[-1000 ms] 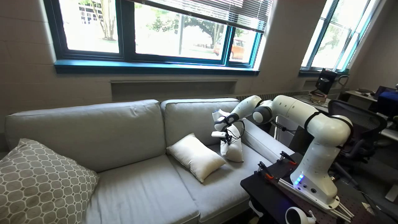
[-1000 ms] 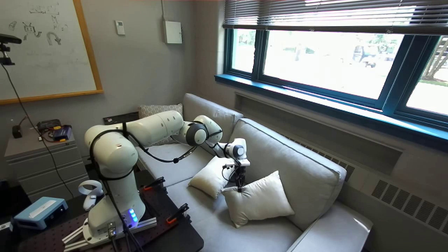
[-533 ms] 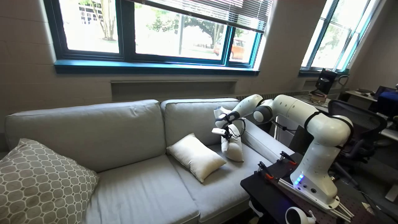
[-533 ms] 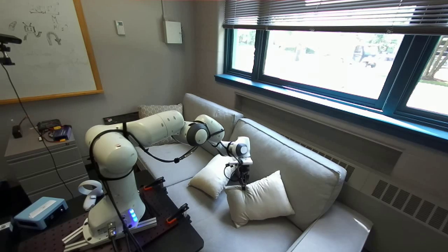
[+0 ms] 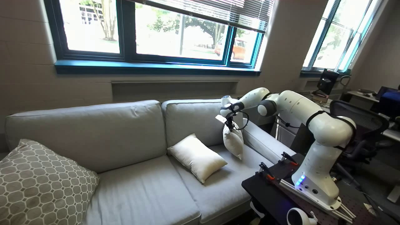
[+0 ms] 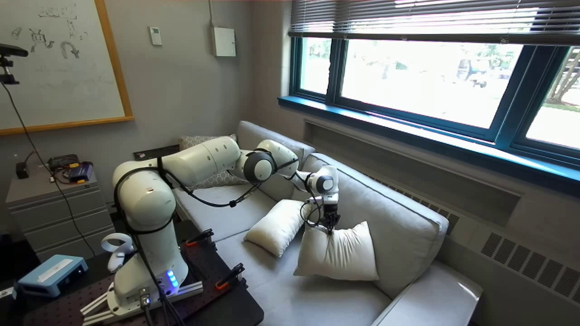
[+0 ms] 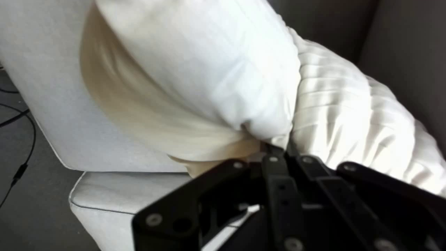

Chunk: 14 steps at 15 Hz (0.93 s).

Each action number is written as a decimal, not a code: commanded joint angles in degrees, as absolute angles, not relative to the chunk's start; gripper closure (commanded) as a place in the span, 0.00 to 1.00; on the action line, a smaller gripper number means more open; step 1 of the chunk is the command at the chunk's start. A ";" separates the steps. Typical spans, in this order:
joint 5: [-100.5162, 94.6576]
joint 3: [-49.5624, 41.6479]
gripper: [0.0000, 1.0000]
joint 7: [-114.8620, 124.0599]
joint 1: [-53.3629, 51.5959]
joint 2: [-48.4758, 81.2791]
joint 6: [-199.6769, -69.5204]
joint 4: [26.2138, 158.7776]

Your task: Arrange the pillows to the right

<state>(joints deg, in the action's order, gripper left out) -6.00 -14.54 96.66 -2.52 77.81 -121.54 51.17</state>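
Near the armrest [image 6: 435,290], the black gripper [image 6: 330,230] pinches the top edge of a puffy white pillow [image 6: 337,258], its cloth creased; farther along the grey fabric seat [image 6: 272,276] lies a smoother second pillow [image 6: 277,226], and beyond, a honeycomb-patterned cushion [image 6: 192,142].

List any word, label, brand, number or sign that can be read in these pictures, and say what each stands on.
No text is legible in any view.
Whiteboard: handwritten marks, too faint and blurred to read.
Light-blue box: white label, any print too small to read.
Thermostat-like wall unit: any markings too small to read.
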 commanded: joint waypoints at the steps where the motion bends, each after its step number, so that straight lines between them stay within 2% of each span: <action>1: -4.30 -14.80 0.99 98.54 -0.89 67.56 -133.55 64.73; 6: -2.31 -10.44 0.99 86.37 6.25 62.63 -152.20 78.23; 8: -2.04 -10.79 0.99 78.84 7.34 63.16 -155.06 80.32; 14: -5.80 -23.61 0.99 72.78 3.06 66.55 -151.55 82.38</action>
